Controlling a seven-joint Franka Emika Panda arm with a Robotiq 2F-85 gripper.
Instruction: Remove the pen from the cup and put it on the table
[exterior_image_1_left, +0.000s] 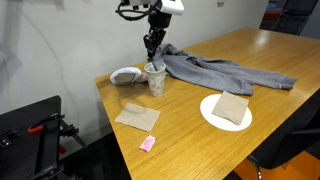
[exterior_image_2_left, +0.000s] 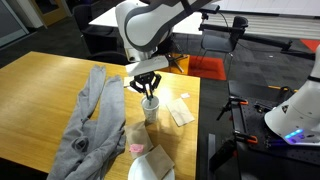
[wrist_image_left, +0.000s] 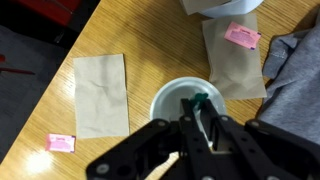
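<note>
Light-brown wooden table (exterior_image_1_left: 190, 135) carries the translucent cup (exterior_image_1_left: 155, 80) near one edge, with a shallow white bowl (exterior_image_1_left: 125, 74) just beside the cup and a grey garment (exterior_image_1_left: 215, 70) behind it. Directly above the cup, the gripper (wrist_image_left: 197, 120) pinches the green pen (wrist_image_left: 201, 100), which stands inside the cup.

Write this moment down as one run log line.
step: grasping pen | gripper: shut on pen at cup mouth | pen: inside cup, not yet out | cup: upright on table beside grey cloth

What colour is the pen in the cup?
The pen is green, clearest in the wrist view, inside the cup.
</note>
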